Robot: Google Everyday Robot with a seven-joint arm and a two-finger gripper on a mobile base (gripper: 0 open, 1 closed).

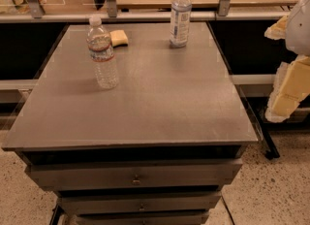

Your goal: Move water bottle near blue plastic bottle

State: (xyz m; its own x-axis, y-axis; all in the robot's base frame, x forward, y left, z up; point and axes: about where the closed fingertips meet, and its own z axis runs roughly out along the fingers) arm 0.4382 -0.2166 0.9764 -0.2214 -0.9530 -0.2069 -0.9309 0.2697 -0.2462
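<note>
On the left side of the grey table: the water bottle, standing up, white cap on, red band round it. At the back, toward the right: the blue plastic bottle, also standing up, well apart from the first one. Just behind the water bottle, a yellow sponge, lying flat. Way over at the right edge, off the table and touching none of these: the gripper, pale and creamy. Open or closed? Wide open. Nothing picked up, by the look of it, so none of the job done yet. Plenty to go wrong from here. A tall, light, see-through bottle, so easy to tip with a bump from the side on the way in. With a grab too high or too soft, maybe a slip and a fall. With a carry too fast or too close, maybe a bang into the blue plastic bottle and a second tumble. Best to come in slow, grab low on the ribbed part, and set down just beside, not against.
</note>
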